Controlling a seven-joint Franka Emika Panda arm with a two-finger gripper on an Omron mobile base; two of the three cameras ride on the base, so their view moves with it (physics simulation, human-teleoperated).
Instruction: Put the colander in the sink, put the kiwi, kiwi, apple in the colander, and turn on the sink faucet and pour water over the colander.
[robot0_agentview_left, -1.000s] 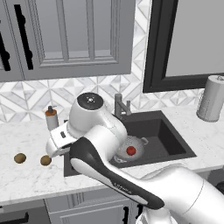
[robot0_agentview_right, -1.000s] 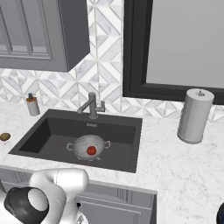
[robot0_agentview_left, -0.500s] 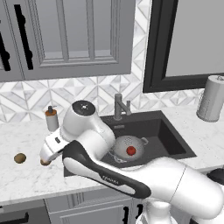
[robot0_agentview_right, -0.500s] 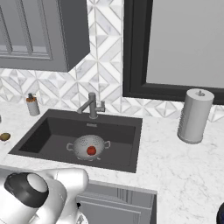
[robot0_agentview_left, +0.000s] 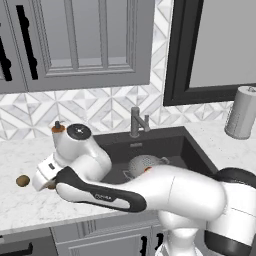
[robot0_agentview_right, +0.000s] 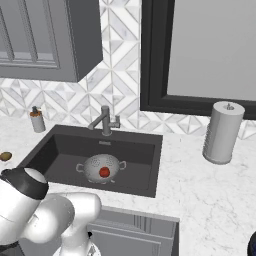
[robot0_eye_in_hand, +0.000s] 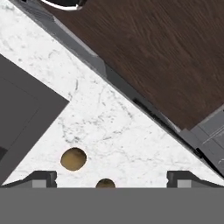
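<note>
Gripper (robot0_eye_in_hand: 111, 177) hangs with jaws spread above 2 kiwis (robot0_eye_in_hand: 73, 159) near the counter's (robot0_eye_in_hand: 105, 118) front edge.

apple (robot0_agentview_right: 104, 172) in colander (robot0_agentview_right: 100, 167), in sink (robot0_agentview_right: 60, 150) | kiwis (robot0_eye_in_hand: 73, 159) (robot0_eye_in_hand: 105, 183) on counter

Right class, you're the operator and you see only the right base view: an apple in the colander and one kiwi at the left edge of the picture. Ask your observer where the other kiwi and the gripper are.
Observer: The hand view shows the first kiwi on the counter beside the sink, with the second kiwi close by it.
Operator: Where's the gripper?
Observer: The gripper hangs high above the counter near the second kiwi, which isn't between its fingertips yet.
Operator: Is it gripping yet?
Observer: No. The jaws stand wide open, well clear of the fruit.
</note>
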